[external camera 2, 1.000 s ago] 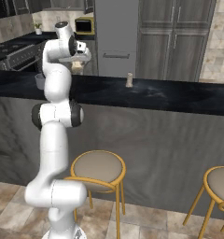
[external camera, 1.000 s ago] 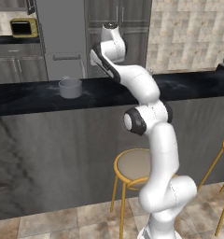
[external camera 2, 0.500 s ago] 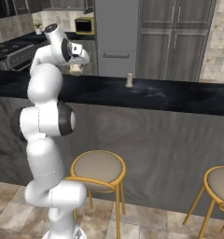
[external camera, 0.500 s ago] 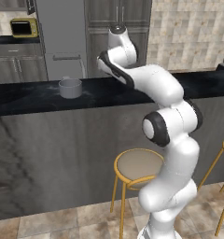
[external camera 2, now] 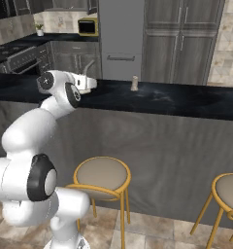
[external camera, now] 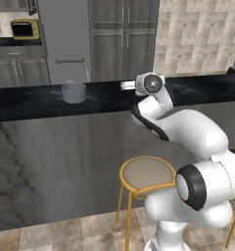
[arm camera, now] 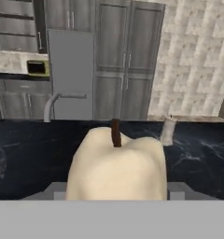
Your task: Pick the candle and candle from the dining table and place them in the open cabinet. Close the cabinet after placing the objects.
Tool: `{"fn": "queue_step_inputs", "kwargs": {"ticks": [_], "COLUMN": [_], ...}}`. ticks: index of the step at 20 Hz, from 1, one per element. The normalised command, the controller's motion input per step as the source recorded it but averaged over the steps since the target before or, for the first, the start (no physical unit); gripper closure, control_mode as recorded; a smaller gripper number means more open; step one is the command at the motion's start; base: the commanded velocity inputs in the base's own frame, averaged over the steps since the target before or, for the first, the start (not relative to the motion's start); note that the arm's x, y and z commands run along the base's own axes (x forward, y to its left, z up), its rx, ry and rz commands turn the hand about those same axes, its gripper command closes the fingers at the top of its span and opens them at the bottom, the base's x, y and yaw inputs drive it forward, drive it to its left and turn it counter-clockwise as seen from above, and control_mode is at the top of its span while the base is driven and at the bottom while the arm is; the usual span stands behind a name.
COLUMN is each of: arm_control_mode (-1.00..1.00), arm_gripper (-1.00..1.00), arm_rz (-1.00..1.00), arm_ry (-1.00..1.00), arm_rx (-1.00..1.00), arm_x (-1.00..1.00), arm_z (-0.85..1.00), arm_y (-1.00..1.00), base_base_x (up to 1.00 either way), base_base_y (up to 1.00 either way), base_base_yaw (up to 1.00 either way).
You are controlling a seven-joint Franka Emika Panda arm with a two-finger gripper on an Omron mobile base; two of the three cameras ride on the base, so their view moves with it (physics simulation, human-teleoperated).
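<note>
Holding a candle (arm camera: 117, 168) in the gripper (arm camera: 117, 193); swing wide and you risk clipping the dining table (external camera: 36, 100).

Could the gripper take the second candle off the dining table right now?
Probably not. The gripper is already shut on a candle, so its jaws are full. The other candle stands clear on the dining table, with nothing around it.
</note>
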Motion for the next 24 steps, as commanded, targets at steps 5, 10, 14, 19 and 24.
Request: {"fn": "queue_step_inputs", "kwargs": {"ticks": [5, 10, 14, 19, 24], "arm_control_mode": [-1.0, -1.0, -1.0, -1.0, -1.0], "arm_gripper": [1.0, 1.0, 1.0, 1.0, 1.0], "arm_rz": [-0.03, -0.09, -0.11, -0.09, -0.09], "arm_ry": [-0.29, -0.12, 0.0, 0.0, 0.07], "arm_rx": [0.05, 0.09, 0.09, 0.08, 0.07], "arm_x": [-1.0, -1.0, -0.96, -0.87, -0.79], "arm_z": [0.34, 0.2, 0.19, 0.19, 0.24], "arm_y": [-0.27, -0.21, -0.09, -0.02, 0.0], "base_base_x": [0.0, 0.0, 0.0, 0.0, 0.0], "base_base_y": [0.0, 0.0, 0.0, 0.0, 0.0], "base_base_yaw": [0.0, 0.0, 0.0, 0.0, 0.0]}}
